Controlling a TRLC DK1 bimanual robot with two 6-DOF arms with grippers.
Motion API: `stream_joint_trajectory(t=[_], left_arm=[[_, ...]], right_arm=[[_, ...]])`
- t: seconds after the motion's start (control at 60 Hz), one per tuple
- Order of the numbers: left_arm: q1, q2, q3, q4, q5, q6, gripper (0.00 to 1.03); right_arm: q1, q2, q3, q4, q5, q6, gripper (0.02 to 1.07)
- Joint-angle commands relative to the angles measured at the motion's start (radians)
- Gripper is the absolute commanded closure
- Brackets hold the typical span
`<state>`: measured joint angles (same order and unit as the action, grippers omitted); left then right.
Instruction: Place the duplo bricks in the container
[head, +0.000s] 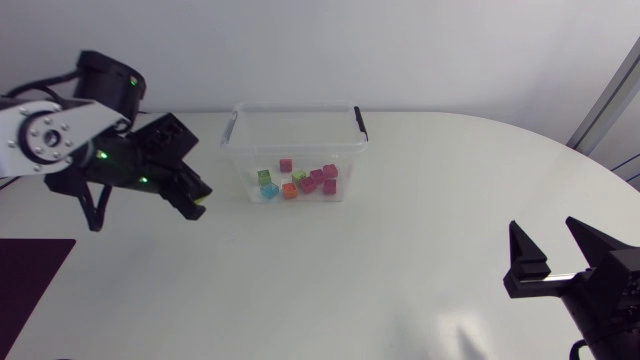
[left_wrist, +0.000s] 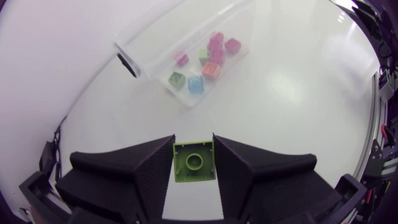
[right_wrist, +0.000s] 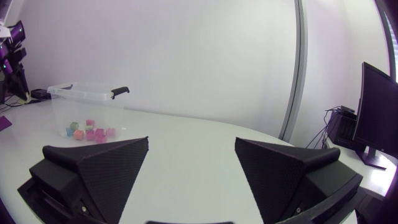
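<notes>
My left gripper (left_wrist: 193, 163) is shut on a light green duplo brick (left_wrist: 193, 162), which shows its hollow underside between the two black fingers. In the head view that gripper (head: 195, 203) hovers above the table just left of the clear plastic container (head: 345, 150). Several bricks lie inside the container: pink (head: 286, 165), green (head: 264, 177), blue (head: 269, 191), orange (head: 290, 190) and magenta ones (head: 328, 172). From the left wrist the container (left_wrist: 143, 53) lies ahead of the fingers. My right gripper (head: 553, 250) sits open at the table's right front, holding nothing, far from the container (right_wrist: 62, 93).
The container's black handle clips (head: 361, 122) stand on its short sides. A dark mat (head: 30, 270) lies at the table's left front edge. The white tabletop (head: 400, 270) stretches between the two arms.
</notes>
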<state>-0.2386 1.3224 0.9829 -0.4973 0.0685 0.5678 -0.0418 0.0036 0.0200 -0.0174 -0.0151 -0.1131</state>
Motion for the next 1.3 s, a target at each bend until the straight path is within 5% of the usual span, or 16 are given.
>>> stream_joint_trajectory(t=[0.0, 0.283, 0.617, 0.667, 0.733, 1.0, 1.283], left_arm=[[-0.018, -0.043, 0.073, -0.023, -0.013, -0.039, 0.76], [-0.065, 0.228, 0.355, 0.128, -0.164, -0.123, 0.76], [-0.126, 0.54, 0.623, 0.123, -0.208, -0.178, 0.72], [-0.126, 0.581, 0.643, 0.123, -0.234, -0.183, 0.52], [-0.126, 0.606, 0.648, 0.121, -0.286, -0.18, 0.04], [-0.077, 0.436, 0.611, 0.123, -0.363, -0.175, 0.03], [-0.044, -0.066, 0.275, 0.238, -0.5, -0.172, 0.03]], right_arm=[[-0.007, -0.01, -0.02, 0.01, -0.005, -0.014, 0.06], [-0.007, -0.01, -0.02, 0.01, -0.005, -0.014, 0.06], [-0.007, -0.01, -0.02, 0.008, -0.005, -0.014, 0.06], [-0.007, -0.01, -0.02, 0.01, -0.005, -0.014, 0.06], [-0.007, -0.01, -0.02, 0.01, -0.005, -0.014, 0.06], [-0.007, -0.01, -0.02, 0.01, -0.005, -0.014, 0.06], [-0.007, -0.01, -0.02, 0.01, -0.005, -0.014, 0.06]])
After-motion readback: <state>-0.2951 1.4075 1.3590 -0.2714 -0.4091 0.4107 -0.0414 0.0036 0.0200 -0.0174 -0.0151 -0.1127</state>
